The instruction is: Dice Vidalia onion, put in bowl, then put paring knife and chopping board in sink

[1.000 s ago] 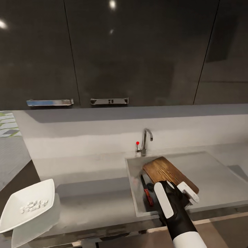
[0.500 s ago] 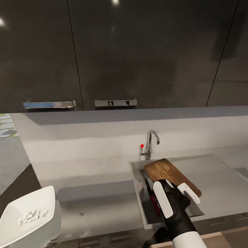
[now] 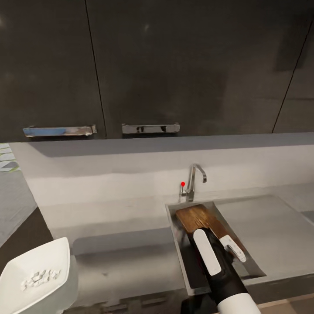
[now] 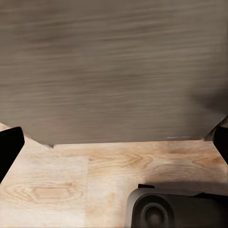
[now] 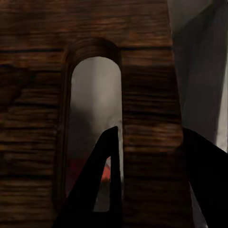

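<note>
Head view: the right arm reaches into the sink (image 3: pixel 257 218), its right claw (image 3: pixel 226 244) at the near end of the chopping board (image 3: pixel 201 219). The board lies tilted inside the basin, far end toward the faucet (image 3: pixel 195 179) with its red knob (image 3: pixel 182 184). The bowl (image 3: pixel 35 279) sits at the near left on the table (image 3: pixel 117 248), well apart from the sink, with pale diced onion (image 3: pixel 37 278) bits inside. Dark upper cabinets (image 3: pixel 157 65) with two chrome handles hang above.

Left wrist view: blurred grey-brown panel over a light wood-grain floor (image 4: pixel 61 185); a dark rounded robot part at the edge. Dark fingertips (image 4: pixel 9 147) stand far apart at both edges, so the left claw is open, holding nothing.

Right wrist view: the board's dark grain and its oblong handle slot (image 5: pixel 95 109) up close. One dark finger (image 5: pixel 102 190) passes through the slot, the other on the board's outer edge: claw closed on the board. A red-orange patch (image 5: pixel 107 173), probably the paring knife, shows through the slot.
</note>
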